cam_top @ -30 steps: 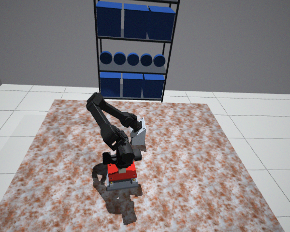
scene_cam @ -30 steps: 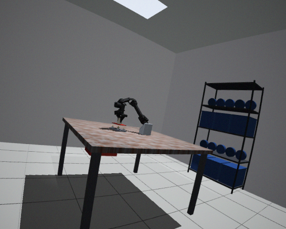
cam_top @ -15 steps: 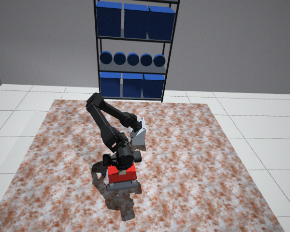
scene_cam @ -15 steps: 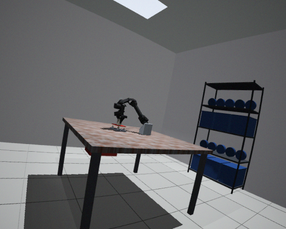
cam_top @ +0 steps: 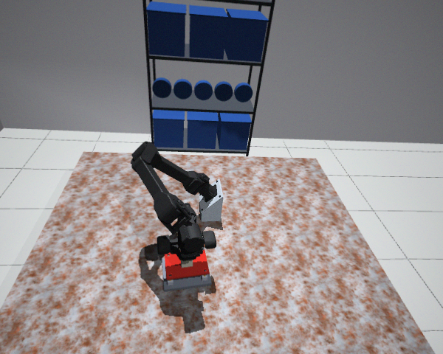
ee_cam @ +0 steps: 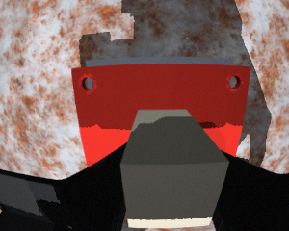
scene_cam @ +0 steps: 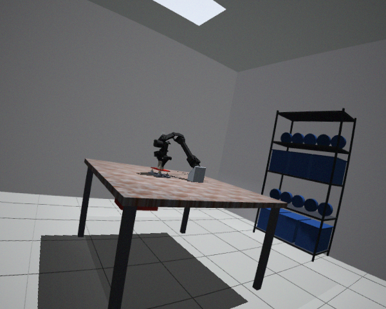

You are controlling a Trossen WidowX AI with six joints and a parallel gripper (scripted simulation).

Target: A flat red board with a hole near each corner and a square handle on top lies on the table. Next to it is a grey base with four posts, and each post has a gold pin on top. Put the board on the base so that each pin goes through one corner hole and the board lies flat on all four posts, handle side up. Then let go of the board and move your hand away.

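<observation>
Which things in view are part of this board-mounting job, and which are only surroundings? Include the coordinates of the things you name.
Part of the job:
- red board (cam_top: 187, 271) (scene_cam: 165, 170) (ee_cam: 159, 96)
- its handle (cam_top: 186, 262) (ee_cam: 174, 188), held in the gripper
- grey base (cam_top: 187, 283) (ee_cam: 159, 61), under the board

Only surroundings:
- blue boxes (cam_top: 166, 34) (scene_cam: 314, 234)
- blue discs (cam_top: 162, 88) (scene_cam: 338, 141)
- black shelf rack (cam_top: 204, 110) (scene_cam: 329, 186)
</observation>
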